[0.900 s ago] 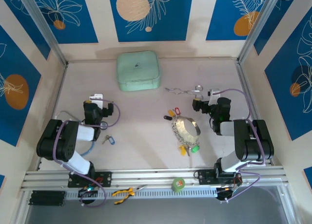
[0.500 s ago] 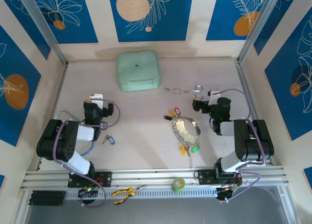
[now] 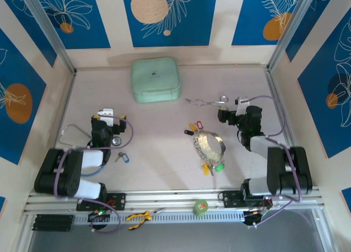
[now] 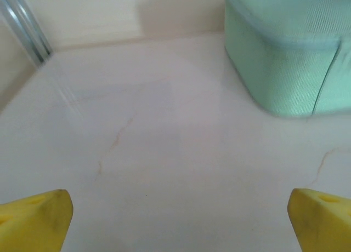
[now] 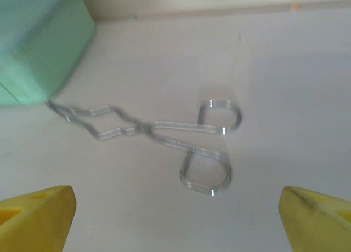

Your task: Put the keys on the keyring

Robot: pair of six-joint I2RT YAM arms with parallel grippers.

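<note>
The keyring (image 3: 209,144) lies a bit right of the middle in the top view, with keys (image 3: 193,126) bunched at its upper left. One blue-tagged key (image 3: 123,158) lies alone at the lower left. The left gripper (image 4: 178,219) and the right gripper (image 5: 175,219) are both spread wide, holding nothing.

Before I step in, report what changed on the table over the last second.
Both arms re-posed: their elbows swung back toward the near edge, while the left claw and right claw barely shifted. Both are open; nothing was taken or let go. The keyring, its keys, the loose blue-tagged key, the forceps and the green case stayed put.
</note>
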